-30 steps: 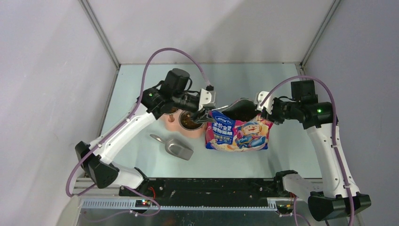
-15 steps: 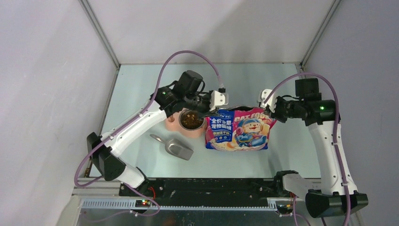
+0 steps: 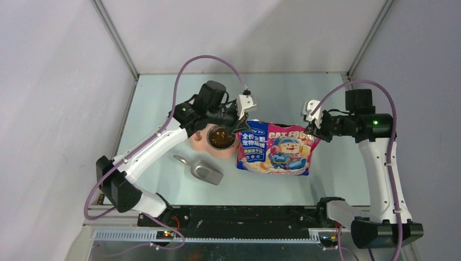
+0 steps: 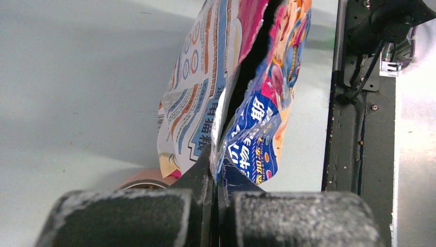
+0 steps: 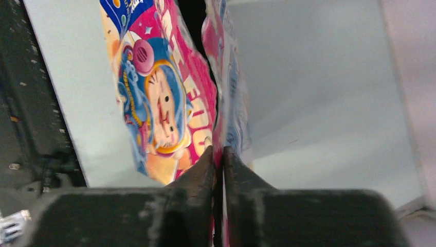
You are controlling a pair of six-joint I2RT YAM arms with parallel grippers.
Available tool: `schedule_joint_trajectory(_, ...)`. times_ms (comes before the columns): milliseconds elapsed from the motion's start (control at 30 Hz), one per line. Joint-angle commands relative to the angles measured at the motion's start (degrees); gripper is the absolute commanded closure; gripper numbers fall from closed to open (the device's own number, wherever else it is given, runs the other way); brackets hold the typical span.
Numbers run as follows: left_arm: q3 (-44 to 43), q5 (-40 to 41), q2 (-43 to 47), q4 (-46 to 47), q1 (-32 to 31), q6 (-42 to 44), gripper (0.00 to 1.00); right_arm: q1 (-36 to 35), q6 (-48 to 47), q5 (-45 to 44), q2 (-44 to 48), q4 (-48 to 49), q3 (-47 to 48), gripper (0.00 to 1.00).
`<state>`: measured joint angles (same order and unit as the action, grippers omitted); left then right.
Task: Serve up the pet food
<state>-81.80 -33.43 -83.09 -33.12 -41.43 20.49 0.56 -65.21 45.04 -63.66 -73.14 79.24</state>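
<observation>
Pet food, judged loose and free-pouring, sits in the bowl toward the surface's left edge; handle it through the limp bag, its top corners clenched in your left jaws and right jaws

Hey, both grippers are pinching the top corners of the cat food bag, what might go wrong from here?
The left gripper and right gripper each pinch only a thin corner of the bag; it may slip free. The bag's top gapes open, so tilting could spill food onto the table. The pink bowl of kibble sits close beside the bag; a swing might knock it.
</observation>
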Motion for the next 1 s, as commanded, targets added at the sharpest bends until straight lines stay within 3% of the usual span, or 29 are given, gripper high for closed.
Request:
schedule_joint_trajectory(0, -0.94, 3.65, 4.28, 2.85, 2.44, -3.23, 1.00, -8.04, 4.48, -3.87, 3.20, 8.93, 2.39, 0.78)
schedule_joint_trajectory(33, -1.01, 3.44, 4.21, 2.96, 2.15, -3.29, 1.00, -8.91, 5.10, -4.60, 3.28, 10.82, 1.74, 0.68)
schedule_joint_trajectory(100, -1.04, 3.31, 4.10, 3.10, 1.80, -3.34, 1.00, -10.63, 6.79, -4.99, 2.67, 12.75, 1.55, 0.59)
schedule_joint_trajectory(300, -1.08, 3.31, 4.19, 3.62, 1.38, -4.24, 1.00, -14.91, 7.90, -6.29, -0.81, 13.74, 2.32, 0.49)
schedule_joint_trajectory(700, -1.53, 6.73, 4.22, 8.56, 1.70, -13.01, 1.00, -20.34, 22.55, -5.53, -3.16, 21.90, 2.18, 0.47)
schedule_joint_trajectory(967, -1.49, 5.74, 3.65, 9.21, 1.93, -15.20, 1.00, -22.23, 20.83, -7.16, -3.19, 20.56, -0.81, 0.53)
